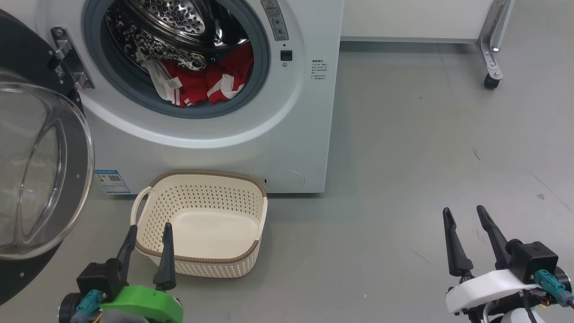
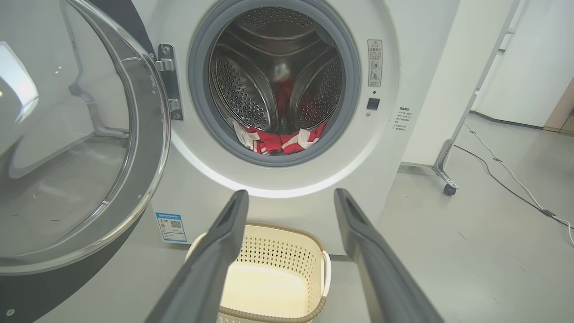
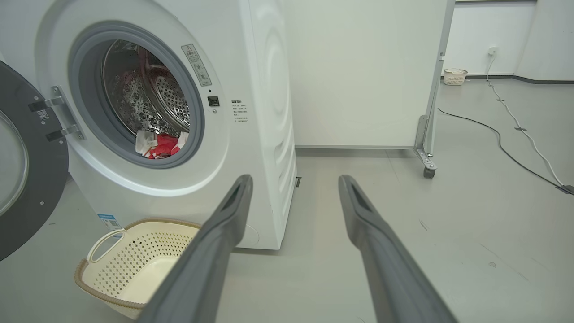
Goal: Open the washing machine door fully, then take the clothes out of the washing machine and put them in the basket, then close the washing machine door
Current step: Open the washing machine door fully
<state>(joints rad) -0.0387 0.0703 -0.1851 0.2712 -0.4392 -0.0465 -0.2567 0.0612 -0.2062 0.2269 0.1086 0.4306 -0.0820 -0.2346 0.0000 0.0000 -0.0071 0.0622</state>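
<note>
**Item 1, washing machine** (image 1: 215,148): white front-loader, stood on a grey floor (image 1: 403,157). The round opening is edged by a grey rubber ring (image 1: 264,67), and a perforated steel drum (image 1: 179,18) is seen inside. A blue label (image 1: 112,181) is fixed at the lower left of the front panel.

**Item 2, washing machine door** (image 1: 40,170): black rim, bulging clear glass. It is swung wide to the left of the opening and carried on a metal hinge (image 1: 71,58).

**Item 3, clothes** (image 1: 202,83): red fabric with white stripes and trim. They are heaped at the bottom of the drum, just behind the lower lip of the rubber ring, well apart from both end effectors.

**Item 4, basket** (image 1: 202,199): cream, perforated, with a brown rim and loop handles. It is set on the floor directly before the machine, below the opening, and its pale bottom is seen bare.

**Item 5, left end effector** (image 1: 150,226): green-bodied, with two dark fingers spread wide and nothing gripped between them. It is held at the near edge of the basket, fingers pointed toward the machine. In the left wrist view the basket is framed between the fingers.

**Item 6, right end effector** (image 1: 463,209): white-bodied, with fingers likewise spread and nothing gripped. It is held over bare floor, well to the right of basket and machine.

**Item 7, wheeled frame** (image 1: 491,67): a metal leg on a caster, placed to the right of the machine beside a white panel. A cable (image 3: 498,134) is laid along the floor beyond it
</note>
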